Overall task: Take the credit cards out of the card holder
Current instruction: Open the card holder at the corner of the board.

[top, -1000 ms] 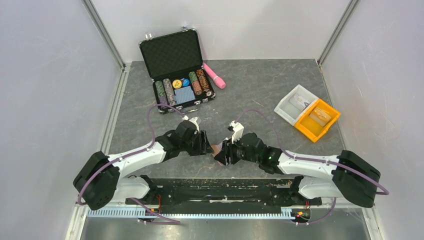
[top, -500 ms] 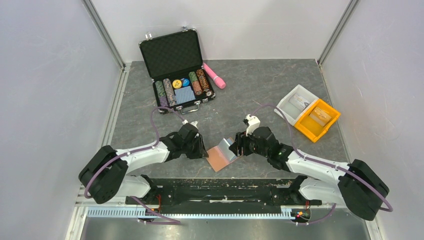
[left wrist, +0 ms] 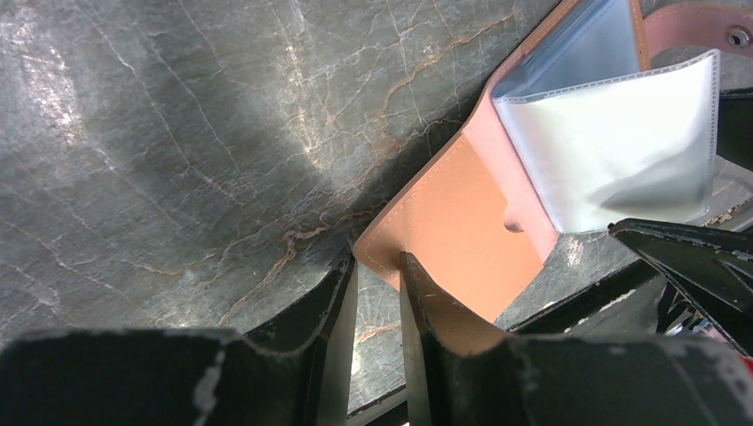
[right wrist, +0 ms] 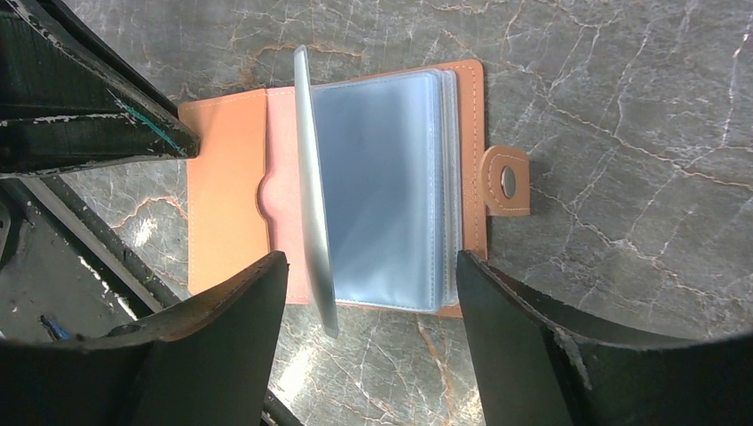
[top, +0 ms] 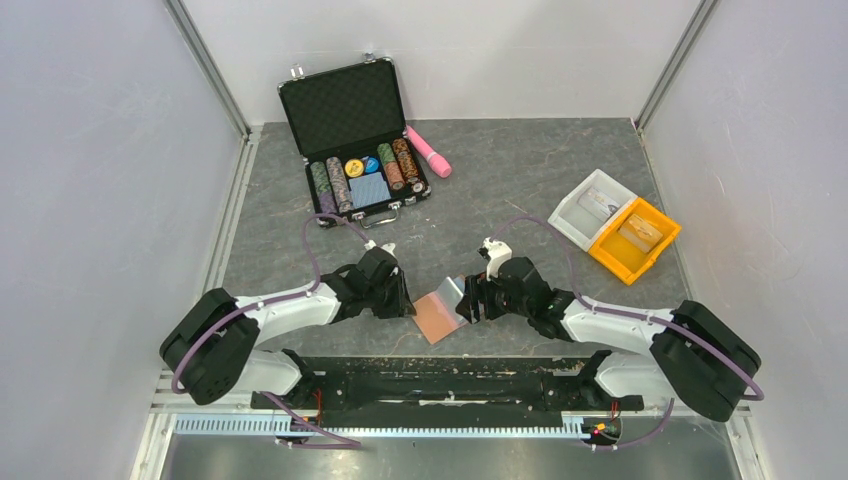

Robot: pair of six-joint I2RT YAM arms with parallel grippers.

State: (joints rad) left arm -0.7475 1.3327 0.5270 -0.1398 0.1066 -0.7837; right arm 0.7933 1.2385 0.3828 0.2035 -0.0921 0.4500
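We find the brown leather folding card holder [top: 437, 316] lying open on the grey marbled table [top: 520, 180], between both grippers. Left gripper [left wrist: 377, 264]: jaws nearly pressed together, one finger on the cover's corner. Right gripper [right wrist: 371, 266]: jaws spread wide, straddling the clear plastic sleeves [right wrist: 382, 213]

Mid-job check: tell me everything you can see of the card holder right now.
The card holder lies open and flat on the grey marbled table, between the two grippers. Its cover looks like tan-orange stitched leather, with a pinkish inner pocket, a stack of clear plastic sleeves and a closing tab with a metal snap. One sleeve stands on edge. No card shows clearly. The left gripper, nearly closed, meets one cover corner; pinching or pressing, I cannot tell. The open right gripper straddles it without visible contact.
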